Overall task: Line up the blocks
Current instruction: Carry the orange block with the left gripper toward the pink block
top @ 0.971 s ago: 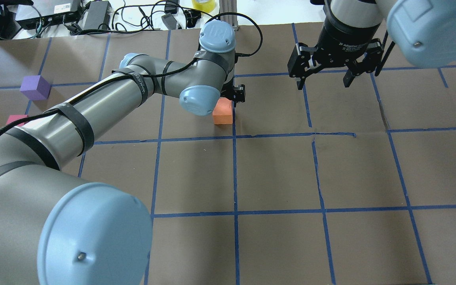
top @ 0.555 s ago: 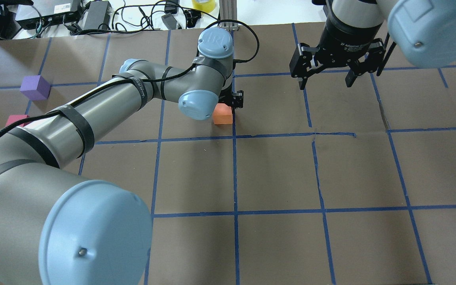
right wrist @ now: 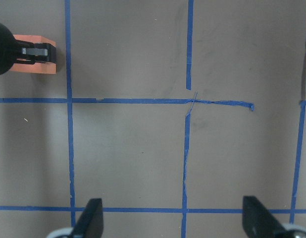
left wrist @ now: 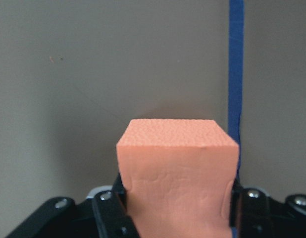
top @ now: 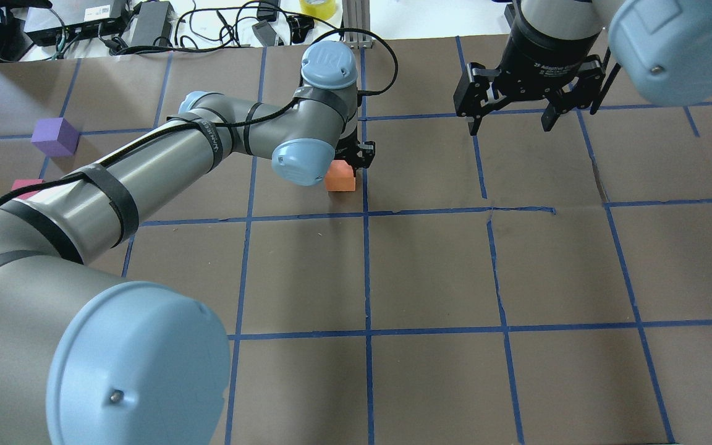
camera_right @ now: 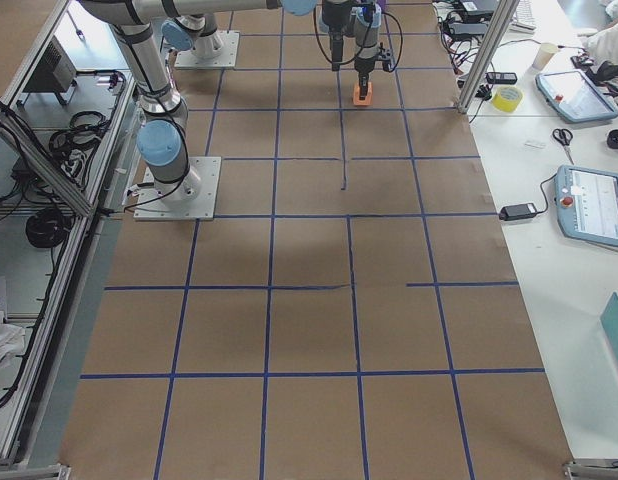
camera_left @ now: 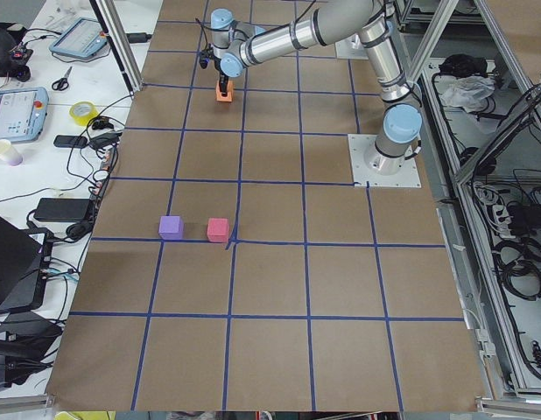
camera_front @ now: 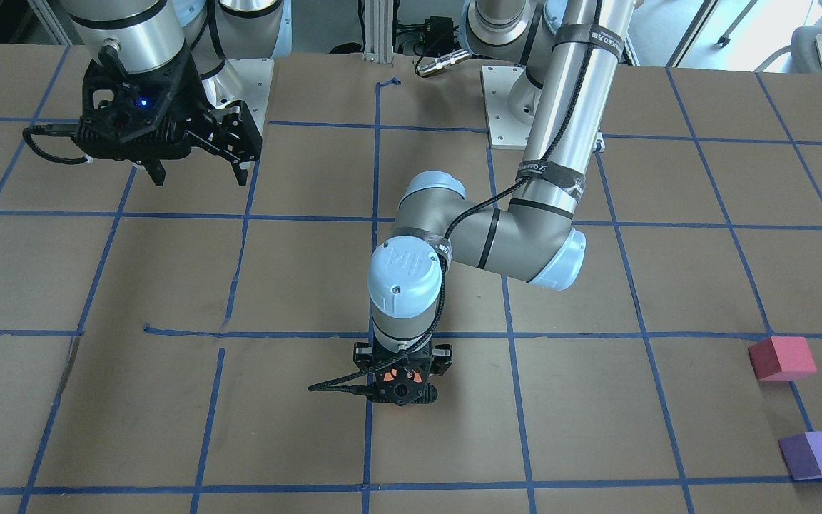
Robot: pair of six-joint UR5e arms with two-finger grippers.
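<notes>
Since the earlier overhead frame, left claw [camera_front: 402,373] and orange block [top: 340,180] have shifted slightly leftward.

Front-facing view: pinkish-red block [camera_front: 782,357] and purple block [camera_front: 818,455] lie well apart from the orange block.

Overhead view: right claw [top: 512,120] hangs wide open, empty, parked clear.

Left wrist view: left claw is clamped on the orange block's sides, apparently to carry it toward the pair.

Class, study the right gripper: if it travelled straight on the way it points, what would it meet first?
Probably the bare brown table cover, near a blue tape line; the right gripper points down. The orange block lies off to one side.
</notes>
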